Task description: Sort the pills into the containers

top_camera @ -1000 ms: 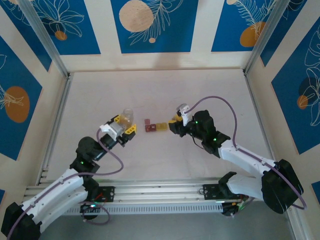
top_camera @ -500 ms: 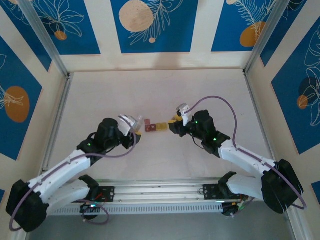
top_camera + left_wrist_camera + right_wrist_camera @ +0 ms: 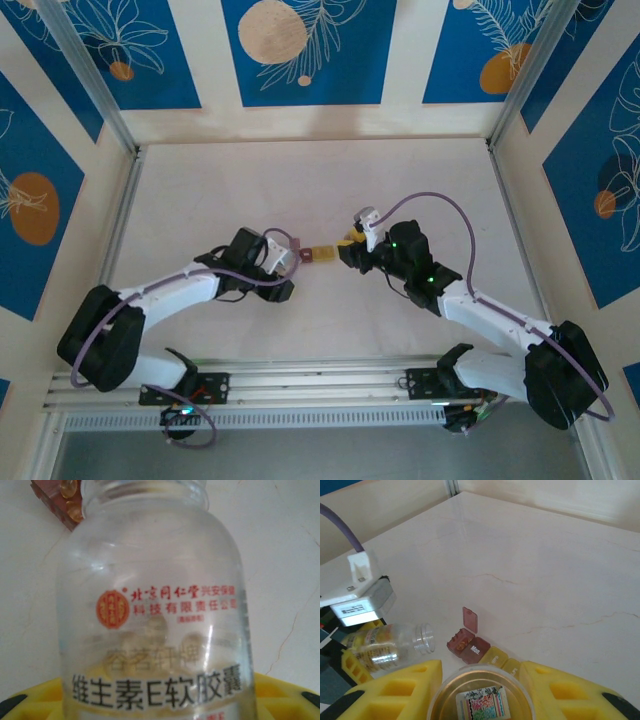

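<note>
Left end effector [image 3: 272,258] pinches the bottle [image 3: 160,605], tipped mouth-first beside the open red box [image 3: 460,643] on the table [image 3: 300,190] (to pour pills [image 3: 70,490], I'd guess). Right end effector [image 3: 482,680] clamps the cap [image 3: 481,702] clear, near the yellow box [image 3: 496,656].

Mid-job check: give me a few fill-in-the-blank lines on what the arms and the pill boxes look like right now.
The left gripper holds a clear glass ____.
The lid of the dark red box stands ____.
Amber pills lie in the ____ box.
The round cap sits between the ____ gripper's fingers.
Missing words: bottle; open; dark red; right.
</note>
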Robot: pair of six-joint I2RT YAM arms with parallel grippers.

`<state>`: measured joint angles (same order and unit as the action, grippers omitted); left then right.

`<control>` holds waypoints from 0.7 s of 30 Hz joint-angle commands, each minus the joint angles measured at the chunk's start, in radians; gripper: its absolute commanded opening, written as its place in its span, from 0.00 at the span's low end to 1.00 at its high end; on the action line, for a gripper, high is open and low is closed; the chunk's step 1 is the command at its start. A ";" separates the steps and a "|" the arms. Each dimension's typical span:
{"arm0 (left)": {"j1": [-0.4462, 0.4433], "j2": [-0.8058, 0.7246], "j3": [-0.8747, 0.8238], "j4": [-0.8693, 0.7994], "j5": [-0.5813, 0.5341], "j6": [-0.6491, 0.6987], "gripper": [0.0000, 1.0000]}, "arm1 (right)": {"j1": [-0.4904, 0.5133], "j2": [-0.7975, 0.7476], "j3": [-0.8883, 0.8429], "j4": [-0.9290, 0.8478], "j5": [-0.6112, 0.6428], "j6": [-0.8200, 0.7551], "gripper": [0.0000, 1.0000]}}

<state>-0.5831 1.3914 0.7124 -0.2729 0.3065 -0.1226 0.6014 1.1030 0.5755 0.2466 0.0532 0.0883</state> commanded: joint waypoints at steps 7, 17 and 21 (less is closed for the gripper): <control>0.032 0.105 0.122 -0.130 0.024 0.000 0.00 | -0.006 -0.017 0.003 0.010 -0.001 0.007 0.00; 0.038 0.177 0.202 -0.234 0.026 0.026 0.00 | -0.006 -0.021 0.004 0.009 -0.009 0.011 0.00; 0.039 0.192 0.223 -0.265 0.017 0.035 0.00 | -0.006 -0.019 0.006 0.008 -0.010 0.014 0.00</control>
<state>-0.5564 1.5665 0.8993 -0.4824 0.3138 -0.1143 0.6014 1.1027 0.5755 0.2462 0.0525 0.0887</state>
